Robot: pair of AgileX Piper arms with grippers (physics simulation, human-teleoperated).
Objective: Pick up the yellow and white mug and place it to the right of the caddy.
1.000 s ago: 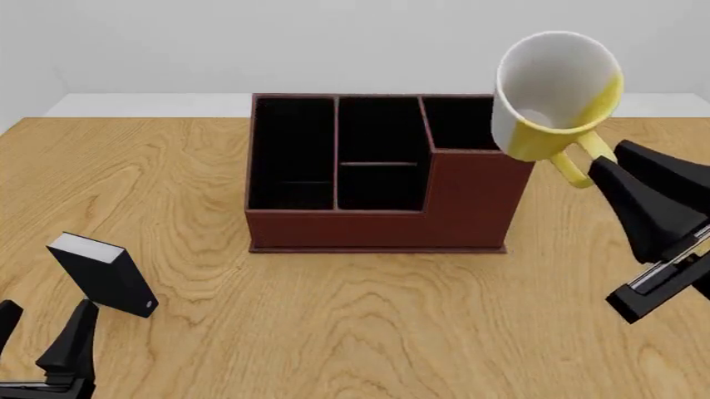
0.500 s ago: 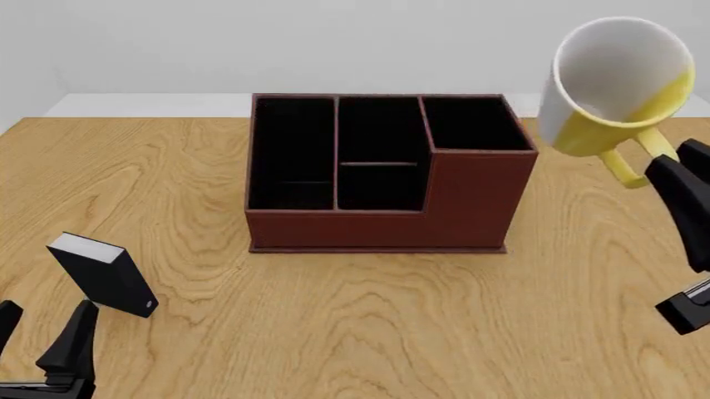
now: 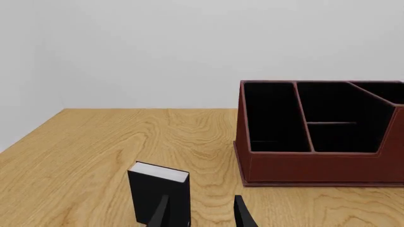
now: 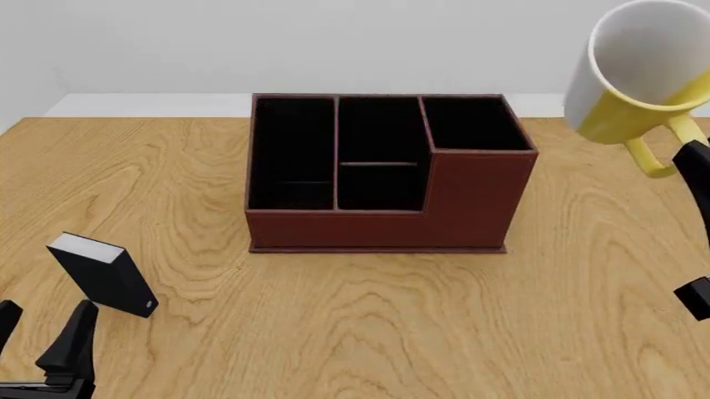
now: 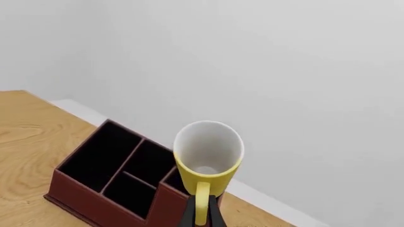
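your right hand (image 5: 200, 215) is clamped on the handle of the yellow and white mug (image 4: 637, 71), carried high, mouth tilted toward the camera, right of the caddy (image 4: 383, 174); lift gives clearance. left hand (image 3: 200, 213) idle, fingers apart, empty.

A light wooden table (image 4: 367, 332) with swirling grain fills the front view from 3 to 9 o'clock, its far edge at 12 o'clock meeting a plain pale-grey wall (image 4: 278, 41) under even light.
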